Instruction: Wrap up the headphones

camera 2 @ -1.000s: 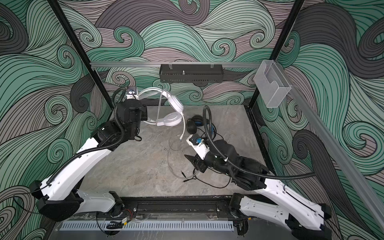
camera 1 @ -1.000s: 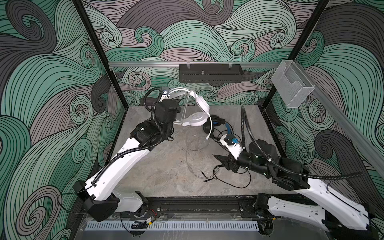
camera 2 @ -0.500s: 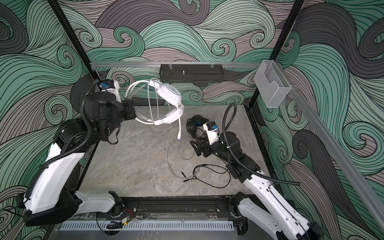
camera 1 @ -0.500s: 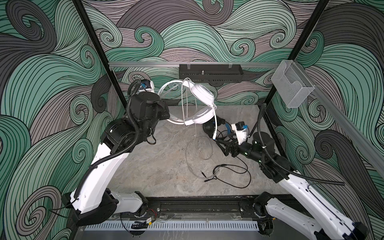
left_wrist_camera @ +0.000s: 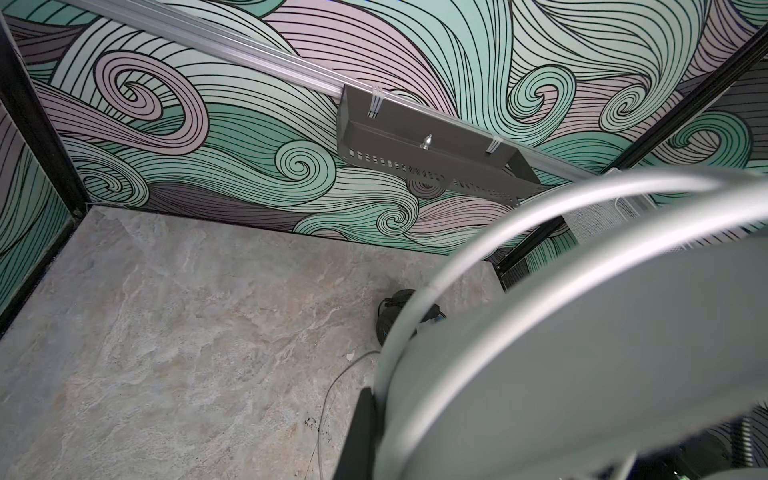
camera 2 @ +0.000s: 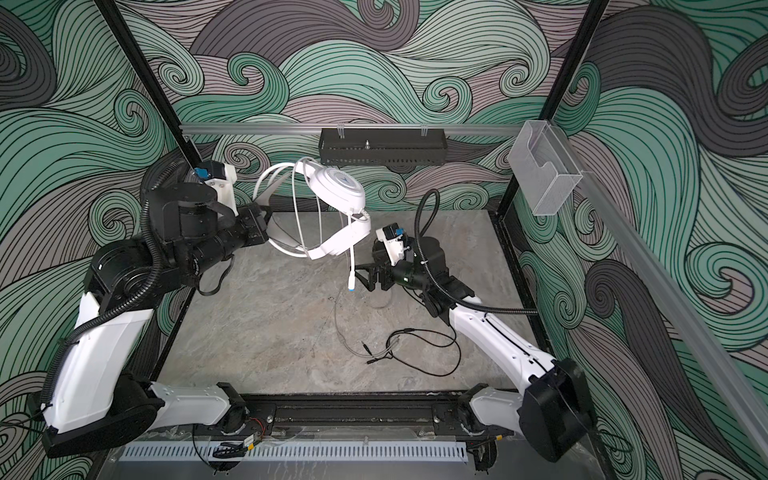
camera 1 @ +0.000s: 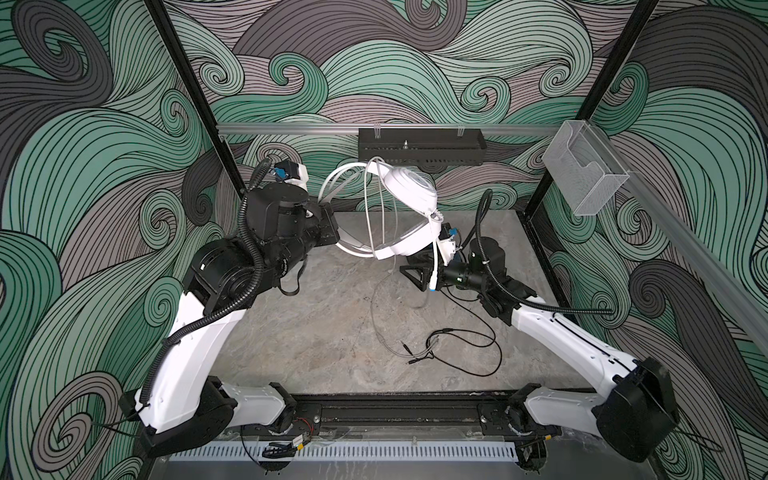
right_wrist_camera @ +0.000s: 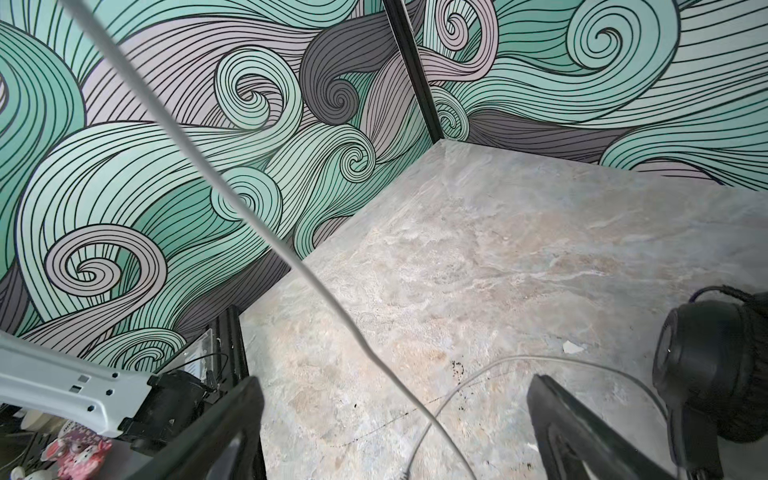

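Since one second ago the left arm has raised the white headset higher, and the right gripper has left the cords at the front and spread its jaws. Now the left gripper (camera 1: 333,227) is clenched on the band of the white headset (camera 1: 409,192), which hangs in the air over the back of the table (camera 1: 299,340). The pale cord (camera 1: 375,316) is looped over the band and drops to the table. Just right of the cord hovers the right gripper (camera 2: 368,277), released and empty. The black headset (right_wrist_camera: 706,365) lies on the table near it. The black cord (camera 1: 478,345) lies loose toward the front.
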Robot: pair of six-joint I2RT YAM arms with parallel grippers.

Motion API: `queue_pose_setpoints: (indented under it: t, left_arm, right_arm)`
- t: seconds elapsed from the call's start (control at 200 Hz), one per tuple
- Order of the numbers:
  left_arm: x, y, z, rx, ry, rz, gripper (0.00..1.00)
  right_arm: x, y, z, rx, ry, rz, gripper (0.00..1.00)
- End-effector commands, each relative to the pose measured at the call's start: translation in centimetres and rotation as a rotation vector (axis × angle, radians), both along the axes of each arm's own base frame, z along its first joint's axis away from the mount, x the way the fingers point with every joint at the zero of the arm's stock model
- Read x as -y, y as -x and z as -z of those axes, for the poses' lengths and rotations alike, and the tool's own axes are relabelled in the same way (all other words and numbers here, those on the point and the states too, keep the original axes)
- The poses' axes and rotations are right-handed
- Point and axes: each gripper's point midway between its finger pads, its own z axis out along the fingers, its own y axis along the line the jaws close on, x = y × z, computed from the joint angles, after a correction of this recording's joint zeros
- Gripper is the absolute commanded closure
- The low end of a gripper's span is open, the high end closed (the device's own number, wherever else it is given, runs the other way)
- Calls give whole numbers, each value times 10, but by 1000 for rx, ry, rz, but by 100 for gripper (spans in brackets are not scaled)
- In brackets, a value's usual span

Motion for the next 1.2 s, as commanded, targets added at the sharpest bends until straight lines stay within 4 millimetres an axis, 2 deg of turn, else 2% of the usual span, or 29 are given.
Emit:
queue_pose_setpoints:
  t: [0.0,0.195,0.37,0.575,0.76,0.931,1.086,1.196]
  left_arm:
    - [0,4,-24,44,116,1,100]
    - [3,2,-24,38,119,8,100]
    - [4,2,-27,43,126,11,100]
    - [6,1,-27,39,142,17,100]
    - [9,0,-30,45,158,22,100]
    - [9,-1,-33,50,170,21,100]
    - [9,-1,-34,54,171,17,100]
    - [9,-2,-34,53,172,14,100]
  right_arm:
    - [-14,-11,-27,65,-70,-45,0]
    - [-33,-18,-27,61,-80,-102,0]
    - [-46,-12,-26,60,-88,-153,1]
    - [-56,-15,-15,32,-74,-178,10]
    - [-68,-20,7,-24,-90,-220,24]
    - [-77,-18,42,-98,-63,-263,44]
    - [-75,-8,71,-139,-22,-271,55]
    - [-70,-2,90,-168,2,-269,60]
